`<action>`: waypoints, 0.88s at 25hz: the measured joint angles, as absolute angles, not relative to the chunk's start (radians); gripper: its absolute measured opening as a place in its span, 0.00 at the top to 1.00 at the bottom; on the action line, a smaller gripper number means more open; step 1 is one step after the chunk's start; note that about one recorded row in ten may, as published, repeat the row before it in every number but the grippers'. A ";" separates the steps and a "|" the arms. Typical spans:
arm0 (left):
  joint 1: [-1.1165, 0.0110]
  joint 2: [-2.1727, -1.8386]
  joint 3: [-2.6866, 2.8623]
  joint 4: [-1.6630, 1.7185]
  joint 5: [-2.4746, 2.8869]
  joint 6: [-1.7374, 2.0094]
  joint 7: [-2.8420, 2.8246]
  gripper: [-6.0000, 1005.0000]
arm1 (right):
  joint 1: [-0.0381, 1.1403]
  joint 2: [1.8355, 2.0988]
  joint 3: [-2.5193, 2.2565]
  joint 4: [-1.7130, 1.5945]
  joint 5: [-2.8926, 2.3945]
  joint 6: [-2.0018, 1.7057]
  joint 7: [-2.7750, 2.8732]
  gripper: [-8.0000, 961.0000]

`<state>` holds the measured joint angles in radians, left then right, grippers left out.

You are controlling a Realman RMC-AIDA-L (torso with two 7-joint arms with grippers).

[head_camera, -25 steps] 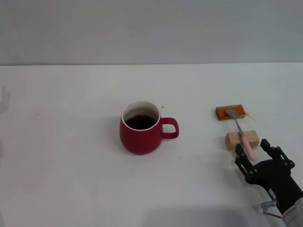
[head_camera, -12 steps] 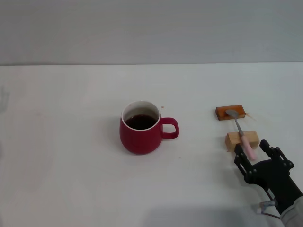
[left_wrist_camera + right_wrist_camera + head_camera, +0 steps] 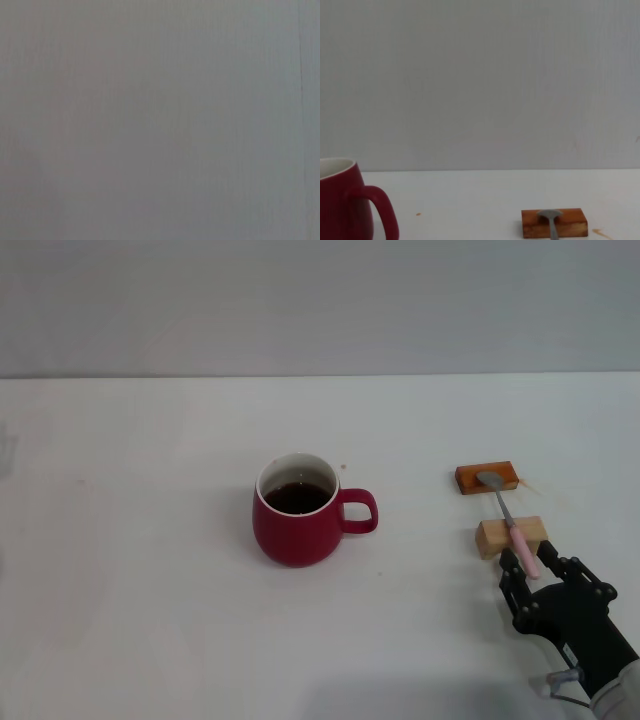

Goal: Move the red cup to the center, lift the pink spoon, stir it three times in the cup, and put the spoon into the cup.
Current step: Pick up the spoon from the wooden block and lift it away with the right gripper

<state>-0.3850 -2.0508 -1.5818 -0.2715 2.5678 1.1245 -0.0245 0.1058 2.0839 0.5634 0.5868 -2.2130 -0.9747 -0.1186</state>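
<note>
Head view: pink-handled, silver-bowled pink spoon [image 3: 508, 520]

red cup [image 3: 296, 524] upright mid-table, dark liquid inside, handle right, pink spoon [image 3: 509, 520] bridging two blocks

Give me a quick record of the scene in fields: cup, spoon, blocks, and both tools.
cup: red cup upright, mid-table, dark liquid inside, handle toward the robot's right
spoon: pink spoon bridging two blocks, bowl on the orange-brown block, handle over the tan block
right tool: right tool open, at the handle's near end
left tool: not in view
</note>
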 joint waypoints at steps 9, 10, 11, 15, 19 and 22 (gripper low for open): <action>-0.373 -2.054 -1.580 -0.272 2.568 1.146 -0.024 0.16 | 0.108 2.083 0.566 0.584 -2.212 -0.973 -0.114 0.53; -0.372 -2.054 -1.580 -0.272 2.568 1.146 -0.024 0.16 | 0.108 2.083 0.566 0.584 -2.212 -0.973 -0.114 0.53; -0.372 -2.054 -1.580 -0.272 2.568 1.146 -0.024 0.16 | 0.110 2.083 0.567 0.584 -2.212 -0.972 -0.113 0.53; -0.371 -2.055 -1.580 -0.273 2.568 1.146 -0.025 0.16 | 0.112 2.083 0.570 0.584 -2.212 -0.969 -0.113 0.53; -0.369 -2.055 -1.578 -0.273 2.568 1.154 -0.026 0.16 | 0.112 2.083 0.572 0.586 -2.212 -0.967 -0.113 0.55; -0.368 -2.056 -1.578 -0.273 2.568 1.155 -0.026 0.16 | 0.111 2.083 0.572 0.587 -2.212 -0.967 -0.113 0.56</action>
